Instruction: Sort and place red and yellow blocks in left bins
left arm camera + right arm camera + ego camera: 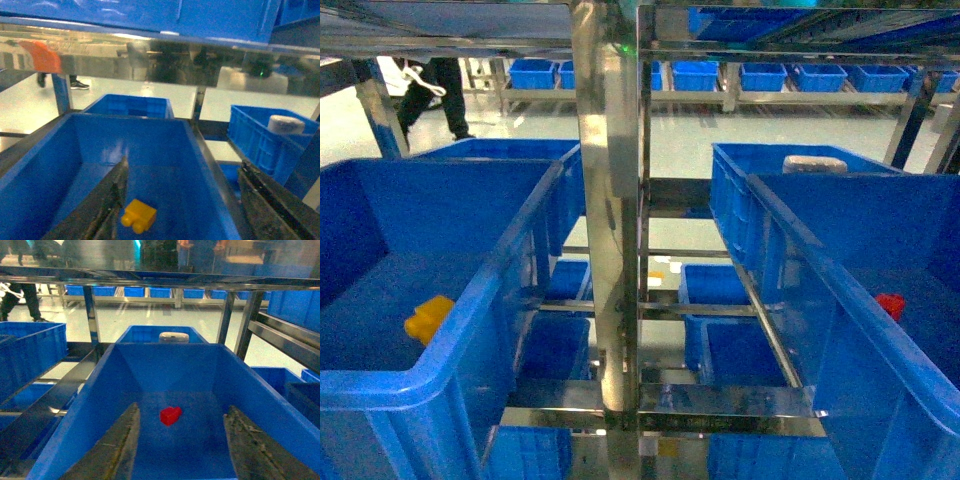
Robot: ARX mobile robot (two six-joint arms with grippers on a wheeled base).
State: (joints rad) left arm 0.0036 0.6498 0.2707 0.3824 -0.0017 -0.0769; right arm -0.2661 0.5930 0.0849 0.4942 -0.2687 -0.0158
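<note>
Because the yellow block already lay on the floor of the left bin near its right wall, my left gripper hung empty, fingers apart, while my right gripper stood spread over the red block, mid-floor in the right crate, ready to grasp.

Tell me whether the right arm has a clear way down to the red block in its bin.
Probably yes. In the right wrist view the right hand is open above the right bin, and the red block lies alone on the bin floor between and beyond the fingers, with nothing over or beside it.
</note>
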